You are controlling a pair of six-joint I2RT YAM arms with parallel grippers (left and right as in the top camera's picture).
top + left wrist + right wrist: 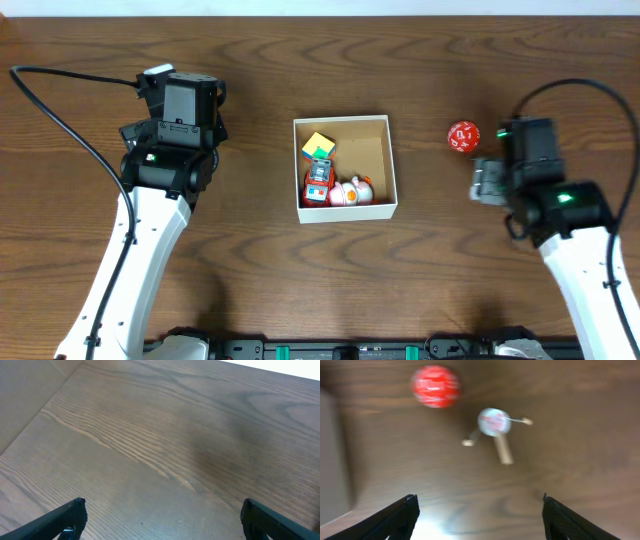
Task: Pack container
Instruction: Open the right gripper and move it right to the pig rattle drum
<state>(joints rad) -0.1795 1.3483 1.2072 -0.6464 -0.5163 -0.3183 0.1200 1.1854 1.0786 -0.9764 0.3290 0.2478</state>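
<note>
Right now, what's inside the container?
The container holds three toys: a multicoloured cube, a red-and-white toy and a pink-and-white toy. Its brown floor is bare on the right. Anything beneath the toys is covered.

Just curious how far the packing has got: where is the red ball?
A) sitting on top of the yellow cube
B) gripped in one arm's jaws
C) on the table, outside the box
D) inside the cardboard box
C: the red ball lies on the bare wood on the right arm's side, clearly apart from the container, and nothing is gripping it.
</note>
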